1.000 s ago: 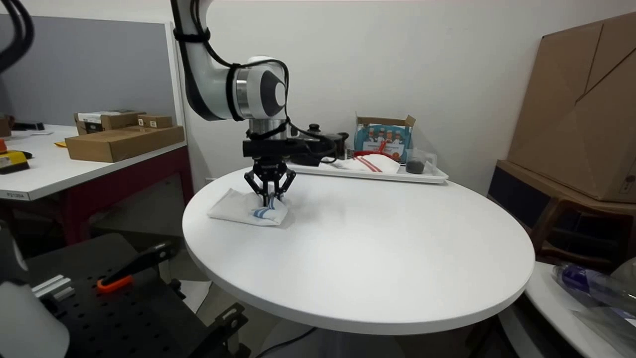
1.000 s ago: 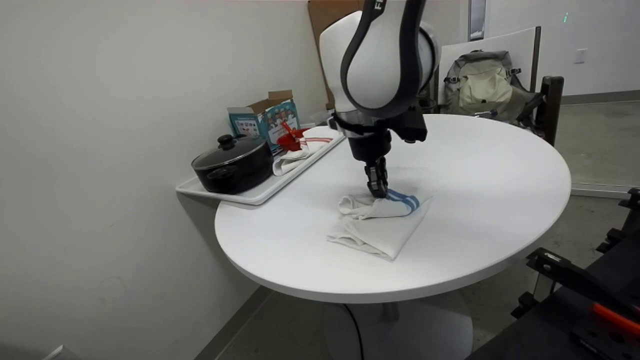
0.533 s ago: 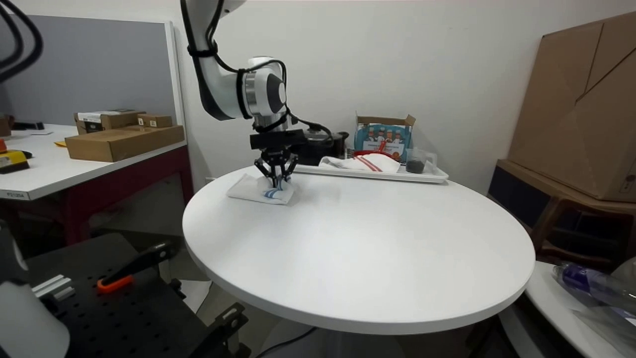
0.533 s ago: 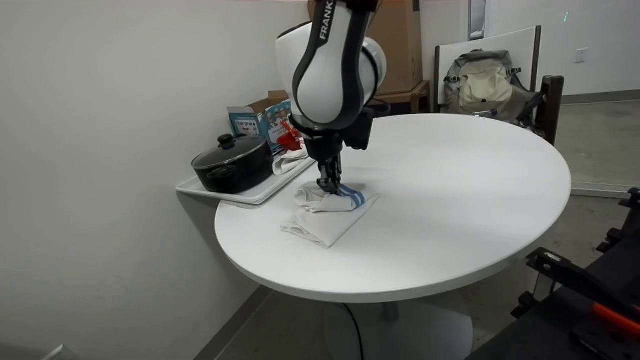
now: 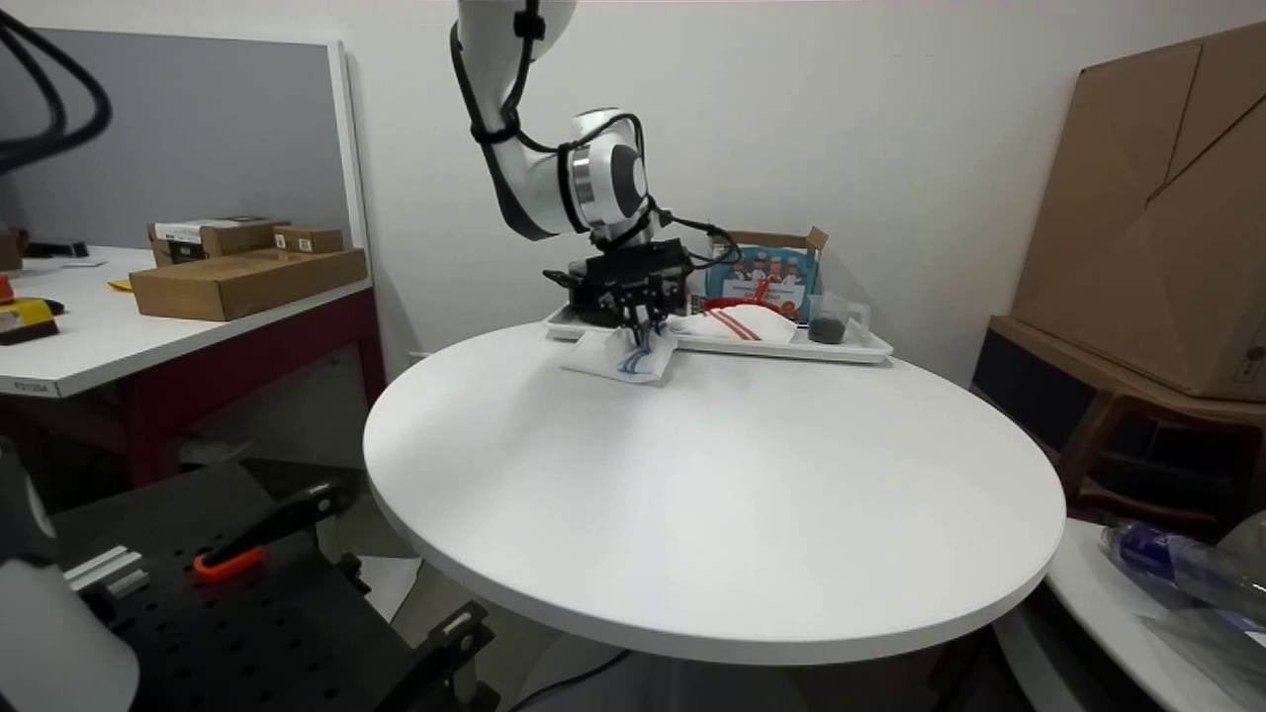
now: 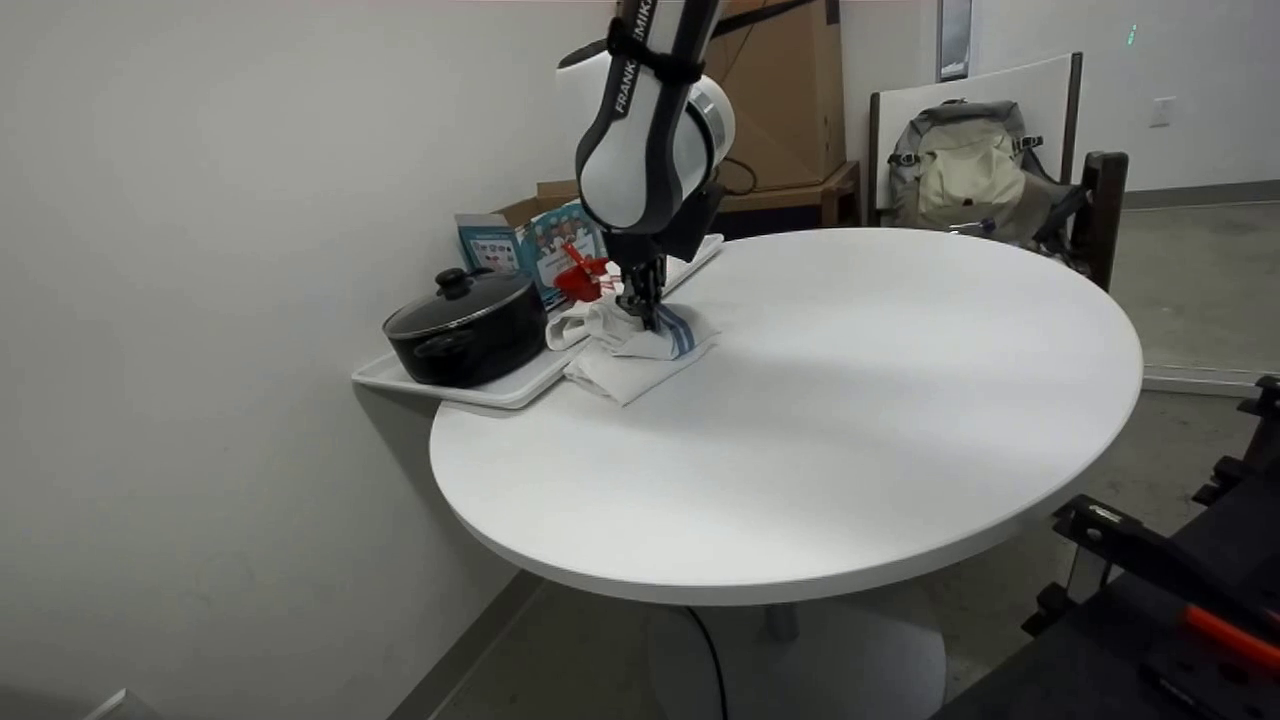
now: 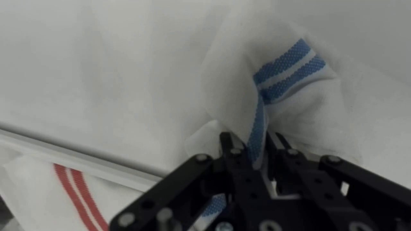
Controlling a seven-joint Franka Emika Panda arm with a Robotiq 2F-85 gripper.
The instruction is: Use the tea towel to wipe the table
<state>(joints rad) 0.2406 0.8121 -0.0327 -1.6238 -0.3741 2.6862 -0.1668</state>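
White woven cloth, striped in blue: one tea towel [image 5: 615, 358], loosely folded, lying on the round white surface [image 5: 712, 494] just beside the long white tray [image 6: 520, 382].

Grip: my fingers [image 7: 237, 165], one pair, closed on a raised, blue-striped fold of the tea towel.

Position, principal entry: the tea towel lies directly beneath my fingers and spreads ahead of them, upward and rightward in the wrist view; the tray's rim crosses that view at lower left. In an exterior view its flatter part [image 5: 594, 359] reaches out to the left of my grip, as seen there. Long axis: not legible, bunching spoils the outline. Contact between tea towel and tray: I cannot tell.

Adjacent, on the tray: one red-striped cloth [image 5: 744, 324]; one black pot [image 6: 465, 330], lidded. On or behind the tray, which I cannot tell: one printed blue carton [image 5: 752, 265].

Step, by my judgement: wiping, at the tray side of the surface; extent done, unknown.

Next move, by my judgement: draw the tea towel away from the tray, towards the middle of the surface, fingers low, so that the flatter part drags evenly.

Hazard: pushed tray-wards, the tea towel could ride up the rim and disturb the red-striped cloth.
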